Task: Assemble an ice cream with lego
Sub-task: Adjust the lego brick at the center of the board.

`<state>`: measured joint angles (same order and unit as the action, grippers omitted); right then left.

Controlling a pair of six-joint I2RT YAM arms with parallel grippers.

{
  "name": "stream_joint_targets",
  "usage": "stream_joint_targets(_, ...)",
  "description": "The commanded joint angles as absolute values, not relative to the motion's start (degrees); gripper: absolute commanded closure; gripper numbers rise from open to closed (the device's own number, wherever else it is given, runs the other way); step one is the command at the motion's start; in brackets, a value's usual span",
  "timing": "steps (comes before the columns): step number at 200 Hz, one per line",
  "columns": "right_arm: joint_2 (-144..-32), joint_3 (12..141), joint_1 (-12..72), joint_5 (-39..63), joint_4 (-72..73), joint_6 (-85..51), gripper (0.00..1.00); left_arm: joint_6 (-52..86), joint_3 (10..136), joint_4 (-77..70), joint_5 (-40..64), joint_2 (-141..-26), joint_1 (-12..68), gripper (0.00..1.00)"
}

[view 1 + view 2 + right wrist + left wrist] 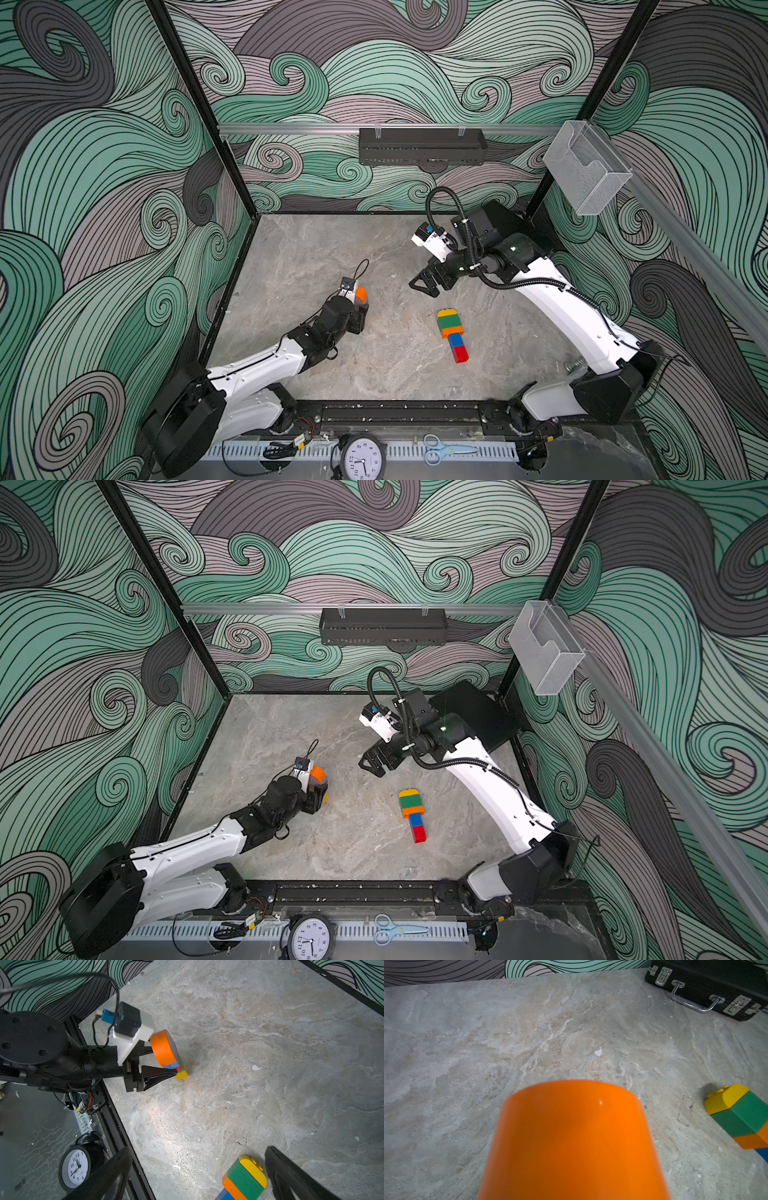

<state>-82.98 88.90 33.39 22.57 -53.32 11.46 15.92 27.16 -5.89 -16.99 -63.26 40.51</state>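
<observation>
In both top views the left gripper is closed on an orange-topped lego stack, while the right gripper hangs wide open, empty. The lying lego ice cream is between the arms, long axis running far to near, yellow end toward the nearer right gripper. Left wrist view: the orange brick fills the front. Right wrist view: the left fingers pinch the stack; only the clock numerals are readable.

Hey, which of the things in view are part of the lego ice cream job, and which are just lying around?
Job: orange-topped brick stack in the left gripper; yellow-topped brick stack lying on the table.
Lying about: clock; scissors; black case; mesh bin.
</observation>
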Motion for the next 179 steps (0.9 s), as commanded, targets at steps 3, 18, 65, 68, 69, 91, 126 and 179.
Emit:
stream_joint_targets(3,-81.7,87.4,32.8,24.2,-53.1,10.9,0.01,17.4,36.3,11.0,-18.5,-61.3,40.1,1.0)
stream_joint_targets(18,-81.4,86.3,32.8,25.1,-52.5,10.3,0.01,19.2,42.5,20.5,-19.1,-62.3,40.0,1.0)
stream_joint_targets(65,-79.7,83.1,32.7,26.2,-51.4,8.9,0.01,23.7,57.8,41.9,-15.3,-67.2,39.9,1.0)
stream_joint_targets(68,-79.6,82.9,32.6,26.1,-51.5,8.9,0.01,23.9,58.8,43.2,-15.0,-67.7,40.0,1.0)
stream_joint_targets(69,-79.5,82.9,32.6,26.2,-51.5,8.8,0.01,24.1,59.0,43.5,-14.9,-67.9,39.9,1.0)
stream_joint_targets(91,-78.5,80.8,32.4,26.6,-51.7,8.2,0.01,27.4,65.6,52.8,-11.7,-71.7,39.7,1.0)
stream_joint_targets(126,-77.0,77.2,31.6,27.7,-51.5,7.2,0.01,31.3,70.4,61.3,-2.5,-76.1,38.3,1.0)
stream_joint_targets(179,-75.5,74.0,30.8,28.5,-51.6,6.7,0.01,29.7,78.3,76.6,6.2,-87.1,35.6,1.0)
